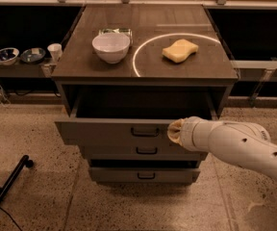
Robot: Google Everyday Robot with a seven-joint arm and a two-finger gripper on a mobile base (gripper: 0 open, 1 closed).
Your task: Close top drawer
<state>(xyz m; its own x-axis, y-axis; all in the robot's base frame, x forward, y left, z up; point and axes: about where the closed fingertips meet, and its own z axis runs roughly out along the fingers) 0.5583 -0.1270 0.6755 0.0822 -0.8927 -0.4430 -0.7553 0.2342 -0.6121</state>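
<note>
The top drawer (105, 131) of the grey-brown cabinet stands partly open, its flat front carrying a small dark loop handle (145, 132) at centre. What shows of its inside is dark and empty. My gripper (173, 131) is at the end of the white arm that comes in from the right. It rests against the drawer front just right of the handle.
On the cabinet top (81, 61) sit a white bowl (110, 46), a yellow sponge (180, 50) inside a white ring mark, and a small packet behind the bowl. Two lower drawers (146, 150) sit beneath. Bowls and a cup (55, 51) stand on a left shelf. A black stand leg (8, 186) lies at lower left.
</note>
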